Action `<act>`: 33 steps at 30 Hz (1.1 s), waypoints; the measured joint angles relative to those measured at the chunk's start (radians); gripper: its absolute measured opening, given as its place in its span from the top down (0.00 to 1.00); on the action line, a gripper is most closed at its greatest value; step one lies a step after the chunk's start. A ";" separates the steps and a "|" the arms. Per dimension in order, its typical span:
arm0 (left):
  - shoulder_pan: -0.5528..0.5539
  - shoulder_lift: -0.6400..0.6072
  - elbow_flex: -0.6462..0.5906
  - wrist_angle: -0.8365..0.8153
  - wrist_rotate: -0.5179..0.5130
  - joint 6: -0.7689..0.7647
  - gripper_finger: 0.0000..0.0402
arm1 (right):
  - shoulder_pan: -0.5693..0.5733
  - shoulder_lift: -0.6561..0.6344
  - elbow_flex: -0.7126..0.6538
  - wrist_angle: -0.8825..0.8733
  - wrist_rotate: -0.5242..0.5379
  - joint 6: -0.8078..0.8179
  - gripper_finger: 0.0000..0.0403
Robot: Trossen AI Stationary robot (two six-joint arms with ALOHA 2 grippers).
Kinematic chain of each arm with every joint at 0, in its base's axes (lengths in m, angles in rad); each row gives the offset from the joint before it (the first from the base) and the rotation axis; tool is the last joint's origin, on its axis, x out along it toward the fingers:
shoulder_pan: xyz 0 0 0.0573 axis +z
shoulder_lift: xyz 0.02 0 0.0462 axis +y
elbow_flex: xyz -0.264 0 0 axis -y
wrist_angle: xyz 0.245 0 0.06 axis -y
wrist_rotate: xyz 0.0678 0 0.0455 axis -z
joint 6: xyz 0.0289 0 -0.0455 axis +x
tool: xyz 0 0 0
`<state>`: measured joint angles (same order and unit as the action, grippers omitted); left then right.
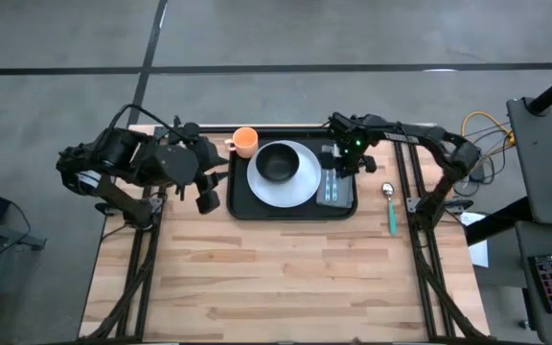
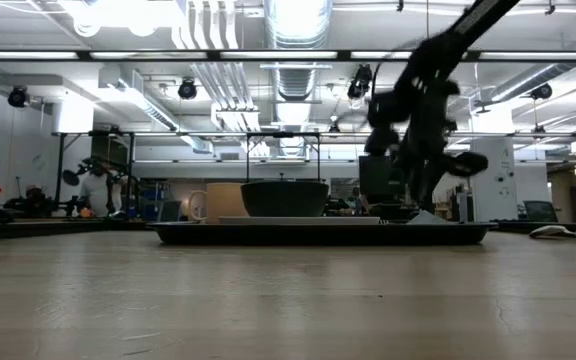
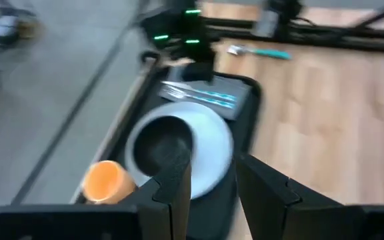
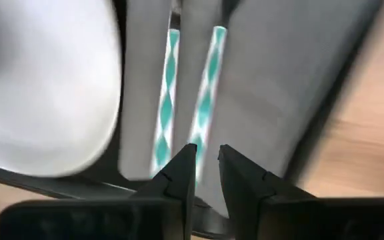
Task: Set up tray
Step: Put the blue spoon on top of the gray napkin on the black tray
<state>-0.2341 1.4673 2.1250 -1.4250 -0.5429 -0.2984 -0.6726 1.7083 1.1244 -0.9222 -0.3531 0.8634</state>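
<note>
The black tray (image 1: 241, 201) lies at the table's far middle. On it a white plate (image 1: 300, 187) carries a black bowl (image 1: 277, 163). A grey napkin (image 1: 343, 192) on the tray's right side holds two teal-handled utensils (image 4: 167, 100). An orange cup (image 1: 244, 142) stands at the tray's far left corner. A teal-handled spoon (image 1: 389, 206) lies on the table right of the tray. My right gripper (image 4: 207, 157) hovers over the napkin's far end (image 1: 345, 165), fingers a narrow gap apart at the handle ends. My left gripper (image 3: 212, 180) (image 1: 207, 196) is open, left of the tray.
Bare wood spreads over the near half of the table (image 1: 286, 278). Dark frame rails run along the table's left (image 1: 142, 249) and right (image 1: 425, 249) sides. Cables and equipment (image 1: 487, 134) sit beyond the right edge.
</note>
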 joint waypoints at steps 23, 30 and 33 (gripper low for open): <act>0.032 -0.002 -0.003 -0.023 -0.112 0.130 0.75 | 0.487 -0.769 -0.497 -0.147 0.380 0.777 0.68; 0.032 -0.001 -0.053 -0.026 -0.117 0.251 0.75 | 0.526 -0.759 -0.519 -0.136 0.391 0.820 0.67; 0.032 0.000 -0.069 -0.035 -0.086 0.236 0.75 | 0.527 -0.726 -0.516 -0.137 0.387 0.836 0.69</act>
<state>-0.2016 1.4672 2.0560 -1.4605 -0.6293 -0.0628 -0.1456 0.9819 0.6083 -1.0591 0.0338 1.6996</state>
